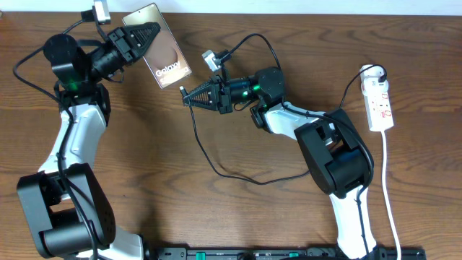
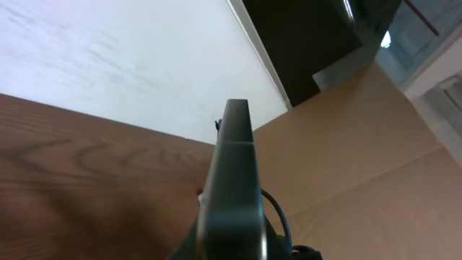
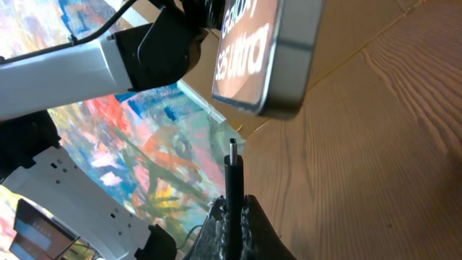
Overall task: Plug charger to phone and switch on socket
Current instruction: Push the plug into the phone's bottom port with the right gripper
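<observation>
R gripper (image 3: pixel 232 211) pinches charger (image 3: pixel 232 170) tip — phone (image 3: pixel 280 58) just beyond, in L gripper (image 1: pixel 147 34).

white "Galaxy" on front of glossy brownish-grey flat rectangular phone (image 1: pixel 157 45), "S25 Ultra" beside it on same phone (image 3: pixel 249 43), red markings on small white power strip (image 1: pixel 380 101) unreadable

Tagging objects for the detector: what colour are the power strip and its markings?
White power strip with red markings; it shows best in the overhead view.
</observation>
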Tool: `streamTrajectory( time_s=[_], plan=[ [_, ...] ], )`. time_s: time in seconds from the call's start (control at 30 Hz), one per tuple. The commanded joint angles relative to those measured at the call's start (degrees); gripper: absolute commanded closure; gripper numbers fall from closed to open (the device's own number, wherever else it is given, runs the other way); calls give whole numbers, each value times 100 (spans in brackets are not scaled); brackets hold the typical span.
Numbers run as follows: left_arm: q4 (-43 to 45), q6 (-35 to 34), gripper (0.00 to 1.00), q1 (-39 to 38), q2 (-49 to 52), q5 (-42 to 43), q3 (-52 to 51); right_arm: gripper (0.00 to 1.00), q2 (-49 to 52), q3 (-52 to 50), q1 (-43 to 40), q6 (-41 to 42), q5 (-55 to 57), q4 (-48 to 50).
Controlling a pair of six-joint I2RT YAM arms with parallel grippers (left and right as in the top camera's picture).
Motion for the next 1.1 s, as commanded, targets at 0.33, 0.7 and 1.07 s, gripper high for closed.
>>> streamTrajectory(
  time_s=[0.33,0.7,1.07],
  plan=[
    [85,-24,92,-136,-50,273,31,99,7,31,46,157,92,251],
    [90,-24,93,-175,46,269,31,99,7,31,46,179,87,251],
    [92,-4,93,-170,46,280,31,99,7,31,4,177,44,275]
  ],
)
